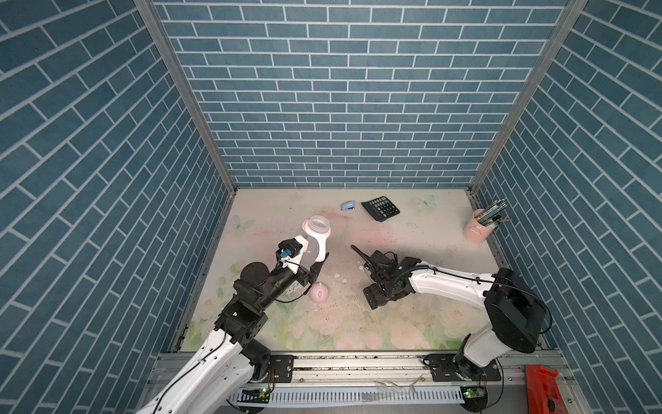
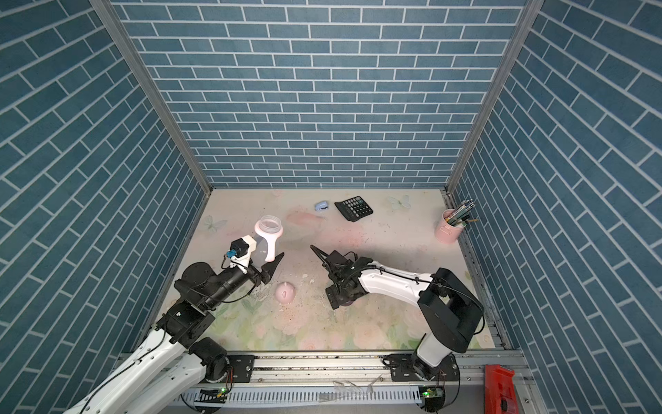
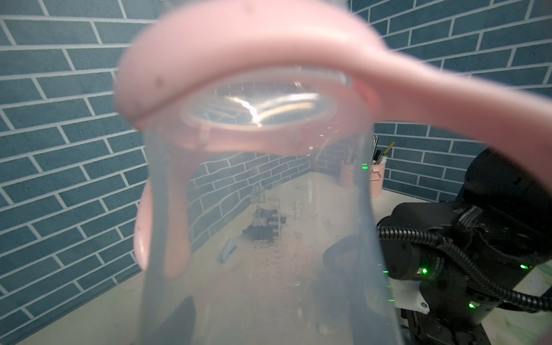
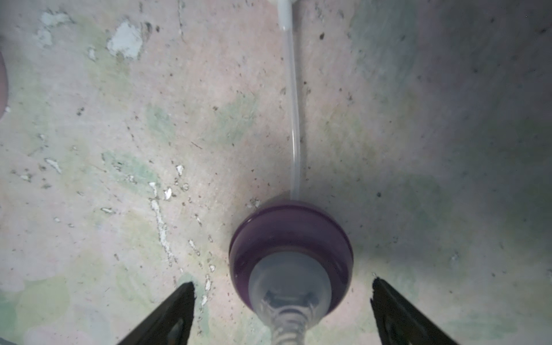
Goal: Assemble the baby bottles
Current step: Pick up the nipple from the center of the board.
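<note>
Left gripper point(image 1: 311, 258) is clamping the clear bottle body point(image 3: 268, 239), pink ring point(image 3: 239, 38) on its neck, raised left of centre. Right gripper point(image 4: 283, 283) is hovering wide open, jaws straddling the purple collar point(image 4: 286, 227) on the table, touching nothing.

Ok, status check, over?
Left pincer shut on bottle, held up. Right pincer open, straddling purple collar on table. Pink cap loose, out of the way.
</note>
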Robot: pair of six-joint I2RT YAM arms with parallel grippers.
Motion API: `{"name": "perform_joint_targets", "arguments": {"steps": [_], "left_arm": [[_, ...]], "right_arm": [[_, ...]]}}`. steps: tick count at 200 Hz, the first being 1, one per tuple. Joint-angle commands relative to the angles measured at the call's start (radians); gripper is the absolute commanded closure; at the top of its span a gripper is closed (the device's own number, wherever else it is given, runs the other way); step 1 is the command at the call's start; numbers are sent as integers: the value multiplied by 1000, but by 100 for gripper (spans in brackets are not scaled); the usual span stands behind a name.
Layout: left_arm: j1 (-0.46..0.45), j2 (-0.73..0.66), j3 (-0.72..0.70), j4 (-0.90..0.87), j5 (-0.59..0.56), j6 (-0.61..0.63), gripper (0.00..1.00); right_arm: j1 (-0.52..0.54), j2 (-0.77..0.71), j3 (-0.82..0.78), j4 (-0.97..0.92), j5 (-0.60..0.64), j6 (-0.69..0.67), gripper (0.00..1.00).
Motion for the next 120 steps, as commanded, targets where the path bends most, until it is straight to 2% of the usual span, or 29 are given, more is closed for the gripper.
{"name": "perform_joint_targets", "arguments": {"steps": [1,120], "left_arm": [[-1,-10,11,12,8,10,39],[-2,-23,15,1,4,12,40]], "right_arm": [[-1,14,-20,1,13,56,9],[0,68,-40,38,18,73,18]]}}
